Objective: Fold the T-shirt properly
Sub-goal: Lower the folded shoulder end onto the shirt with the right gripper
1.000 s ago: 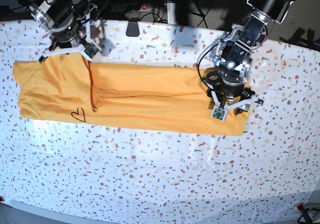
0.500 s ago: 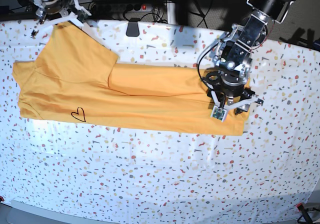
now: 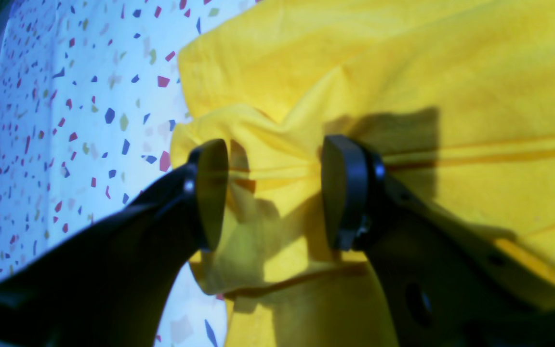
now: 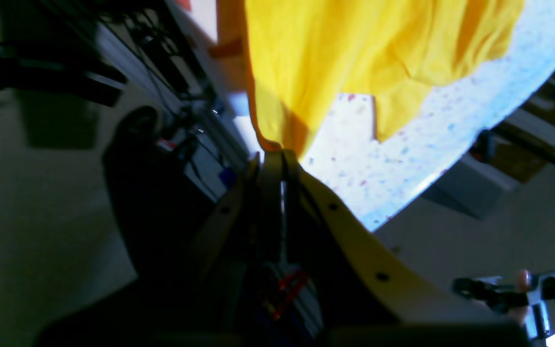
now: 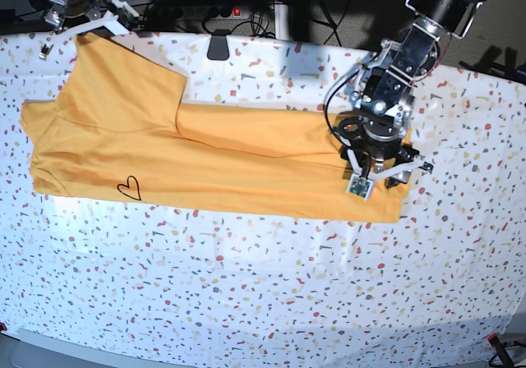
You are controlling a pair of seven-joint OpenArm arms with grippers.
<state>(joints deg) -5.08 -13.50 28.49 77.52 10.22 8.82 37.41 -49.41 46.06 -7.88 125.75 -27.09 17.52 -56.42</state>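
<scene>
We take the heart mark [image 5: 128, 188] drawn on the T-shirt [image 5: 246, 167] as our landmark. The T-shirt lies on the speckled table cover [image 5: 263, 294] as a long band running from the heart far off toward the other end, with one flap lifted away from the heart toward the table's back edge.

Our right gripper [image 4: 277, 156] pinches the corner of that flap, jaws closed flat on the cloth. Our left gripper [image 3: 272, 193] sits at the end of the band farthest from the heart, jaws partly open and pressed down on a bunched ridge of fabric, not clamped on it.

To do this step well, we judge that the left should hold the far end down as an anchor while the right carries the flap under light tension, so no crease forms near the heart. Pulling too hard could drag the band askew.
</scene>
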